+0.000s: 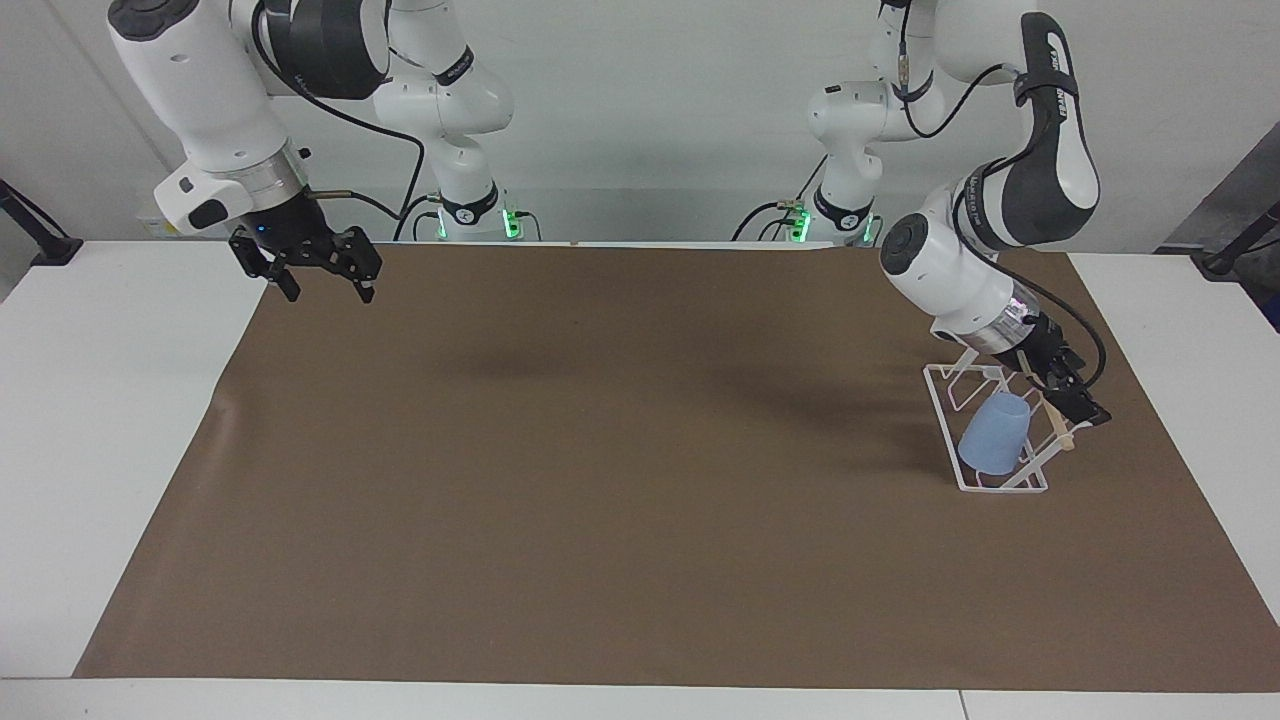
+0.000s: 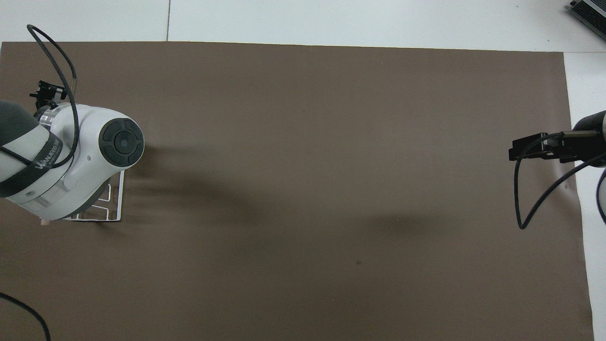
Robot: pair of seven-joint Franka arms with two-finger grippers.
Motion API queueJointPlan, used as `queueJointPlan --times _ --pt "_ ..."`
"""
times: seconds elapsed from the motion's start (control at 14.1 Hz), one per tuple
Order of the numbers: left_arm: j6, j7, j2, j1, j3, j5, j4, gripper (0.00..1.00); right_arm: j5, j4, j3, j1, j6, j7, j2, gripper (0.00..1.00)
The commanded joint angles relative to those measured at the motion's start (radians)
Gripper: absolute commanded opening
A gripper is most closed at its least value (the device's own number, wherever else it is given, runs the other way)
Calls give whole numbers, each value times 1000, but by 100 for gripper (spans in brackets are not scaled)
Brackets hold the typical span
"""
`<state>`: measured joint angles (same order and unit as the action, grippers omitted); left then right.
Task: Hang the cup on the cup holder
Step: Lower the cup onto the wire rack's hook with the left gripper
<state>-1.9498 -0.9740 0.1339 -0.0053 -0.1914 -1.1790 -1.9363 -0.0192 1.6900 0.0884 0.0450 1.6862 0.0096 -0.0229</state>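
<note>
Cup position: the cup (image 1: 994, 434) is seen mouth-down on the slanted prongs of the cup holder (image 1: 985, 440), toward the left arm's end of the table; in the overhead view it is hidden under the left arm.

Cup axis: the long axis is tilted with the prongs, the wide rim low toward the holder's base wire, the narrow base up toward the wooden dowel (image 1: 1057, 422).

Left gripper: the left gripper (image 1: 1078, 398) is placed just beside the dowel's top, on the side of the holder away from the cup. Nothing is held; the cup is clear of the fingers. How wide the fingers stand cannot be told.

Key relation: the cup lies below the left gripper and toward the table's middle, with the dowel between the 2. Any withdrawal is judged to need a path up and away from the dowel, so that the holder is not nudged and the cup not shaken off its prong.

Nearer arm: the left arm is by far the nearer of the 2 arms.

Right gripper: the right gripper (image 1: 320, 268) is held in the air, waiting, over the edge of the brown mat (image 1: 600, 480) at the right arm's end, well apart from the holder. Its fingers are spread and nothing is between them.

Task state: the hanging is judged done or nearly so, with 1 cup seated on the holder.
</note>
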Motion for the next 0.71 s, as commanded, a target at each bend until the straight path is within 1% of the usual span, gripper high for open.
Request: queueJointPlan --times 0.0,0.21,0.28,0.5,0.64 --pt "23 31 -30 -1 -6 -16 -24 100 -19 17 -4 -13 -10 -20 -22 100" --pt "126 81 -30 -31 -14 2 13 100 -19 17 -4 -13 -10 -20 -22 100" --pt "161 83 -28 -36 -16 37 34 100 -21 17 -4 -13 -10 -20 -22 100" --pt "221 83 -30 -47 -14 201 118 100 -19 17 -4 -13 -10 -20 -22 100" --pt "259 86 -45 -39 -13 350 181 100 -21 17 -4 -13 -10 -20 -22 100"
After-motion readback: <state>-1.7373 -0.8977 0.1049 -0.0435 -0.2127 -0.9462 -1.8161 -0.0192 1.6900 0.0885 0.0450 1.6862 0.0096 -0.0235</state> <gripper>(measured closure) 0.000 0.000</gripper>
